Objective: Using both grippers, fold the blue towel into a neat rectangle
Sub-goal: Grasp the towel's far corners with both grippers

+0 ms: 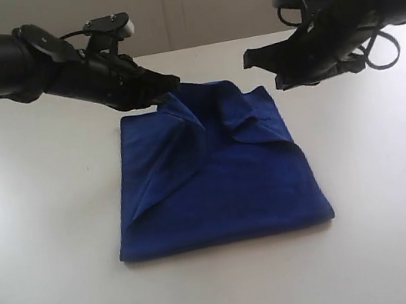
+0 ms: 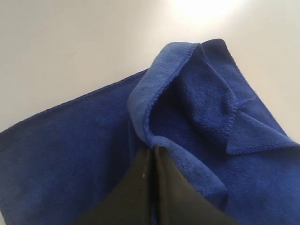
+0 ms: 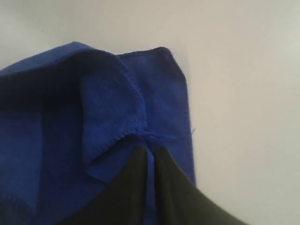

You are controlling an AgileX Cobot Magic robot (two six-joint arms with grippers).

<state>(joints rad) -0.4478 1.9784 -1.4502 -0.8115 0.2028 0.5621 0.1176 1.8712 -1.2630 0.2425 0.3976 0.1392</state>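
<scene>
The blue towel (image 1: 217,188) lies on the white table, and loose cloth is bunched up between its far corners. My left gripper (image 1: 170,86) is shut on a fold of the loose cloth near the far edge, which it holds lifted off the table. In the left wrist view its jaws (image 2: 153,149) meet on a rolled edge of the towel (image 2: 70,154). My right gripper (image 1: 261,70) hovers just above the far-right corner, where a small flap lies folded back. In the right wrist view that gripper (image 3: 149,149) stands open by a slim gap, and the towel's (image 3: 108,103) puckered seam sits right at the tips.
White tabletop (image 1: 50,263) surrounds the towel on all sides. A pale wall (image 1: 194,5) runs behind the table. Black cables (image 1: 377,52) loop under the right arm.
</scene>
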